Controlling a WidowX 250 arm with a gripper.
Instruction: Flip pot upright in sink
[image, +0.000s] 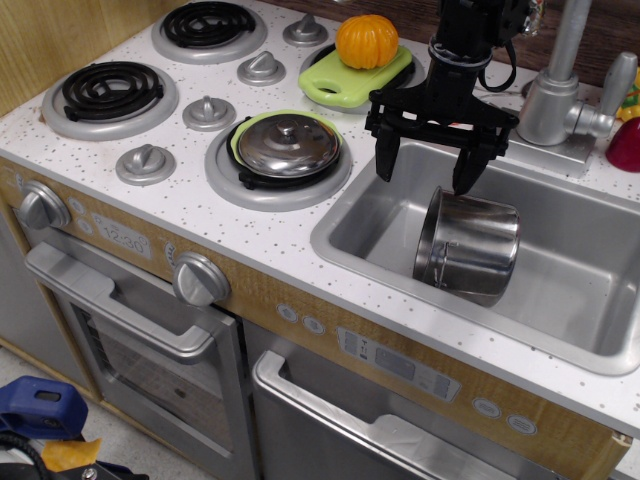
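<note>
The shiny steel pot (468, 246) lies tilted on its side in the grey sink (590, 275), near the basin's middle, with one round end facing the front left. My black gripper (425, 168) hangs just above the pot's upper back edge. Its jaws are spread wide and hold nothing. The right fingertip (466, 180) is close to the pot's top, and I cannot tell whether it touches. The left fingertip (385, 165) hangs over the sink's back-left corner.
A domed steel lid (290, 145) on a green plate sits on the burner left of the sink. An orange pumpkin (367, 40) rests on a green board (345, 82) behind. The faucet (560, 90) stands at the sink's back right, beside a red object (626, 146).
</note>
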